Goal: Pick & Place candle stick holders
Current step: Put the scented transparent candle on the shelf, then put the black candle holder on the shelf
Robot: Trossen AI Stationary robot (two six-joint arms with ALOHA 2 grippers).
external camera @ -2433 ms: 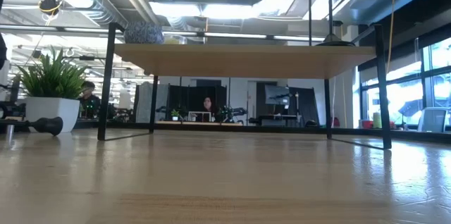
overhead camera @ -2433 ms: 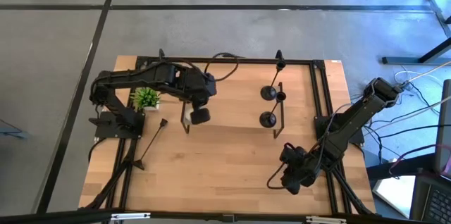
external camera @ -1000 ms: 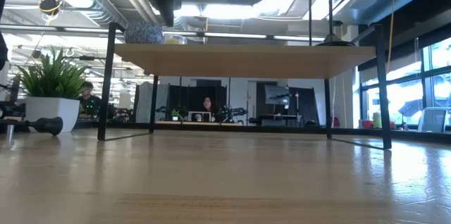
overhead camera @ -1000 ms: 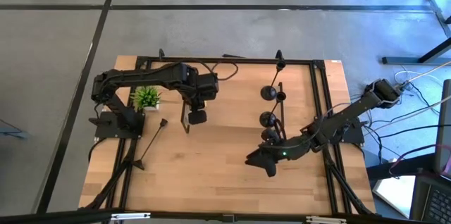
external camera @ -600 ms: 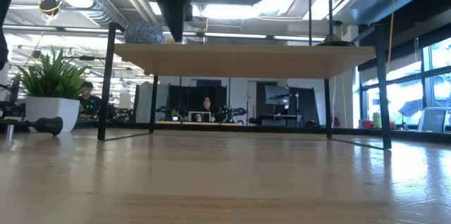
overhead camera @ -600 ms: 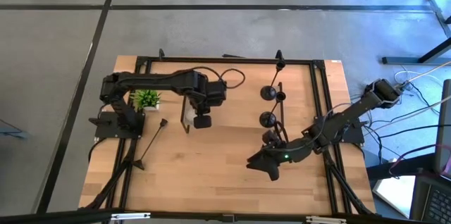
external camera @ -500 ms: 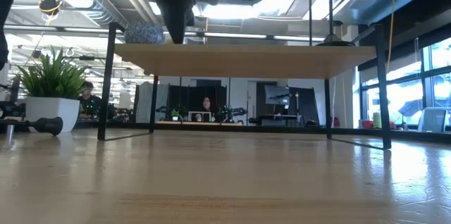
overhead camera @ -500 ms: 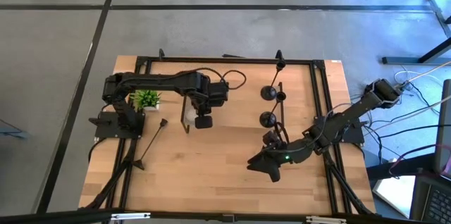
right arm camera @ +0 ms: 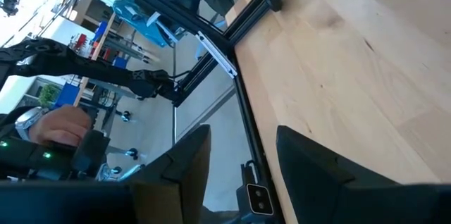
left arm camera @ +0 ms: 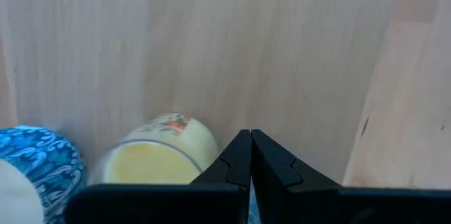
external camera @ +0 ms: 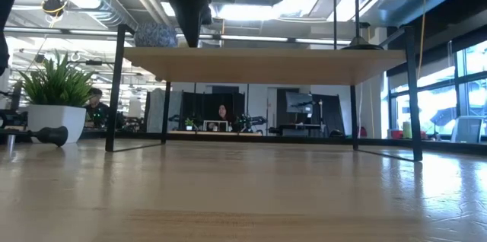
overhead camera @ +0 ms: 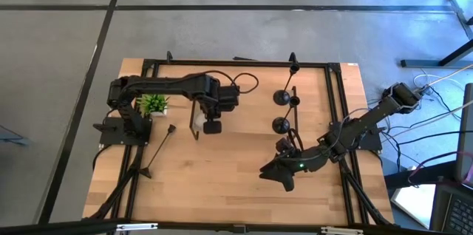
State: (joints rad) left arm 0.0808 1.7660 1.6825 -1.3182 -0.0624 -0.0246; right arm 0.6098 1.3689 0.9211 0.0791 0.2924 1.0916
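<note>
Two black candle stick holders (overhead camera: 282, 97) (overhead camera: 281, 125) stand on their round bases at the right end of the wooden shelf (overhead camera: 244, 109). A third holder (overhead camera: 158, 148) lies flat on the table at the left. My left gripper (overhead camera: 212, 125) (left arm camera: 251, 134) is shut and points straight down over the shelf's left part, hanging just above the shelf top (external camera: 189, 40) next to a yellow candle (left arm camera: 158, 155). My right gripper (overhead camera: 267, 173) (right arm camera: 243, 139) is open with nothing between its fingers. It hovers over the table in front of the shelf's right end, slanting toward the table's near edge.
A small potted plant (overhead camera: 153, 103) stands at the table's left, near the left arm's base. A blue patterned candle (left arm camera: 35, 164) sits beside the yellow one on the shelf. A black frame (overhead camera: 336, 102) runs around the table. Bare wood lies under and in front of the shelf.
My left gripper has moved a little toward the table's right edge and come down closer to the shelf top, staying shut. It is still moving slowly.
</note>
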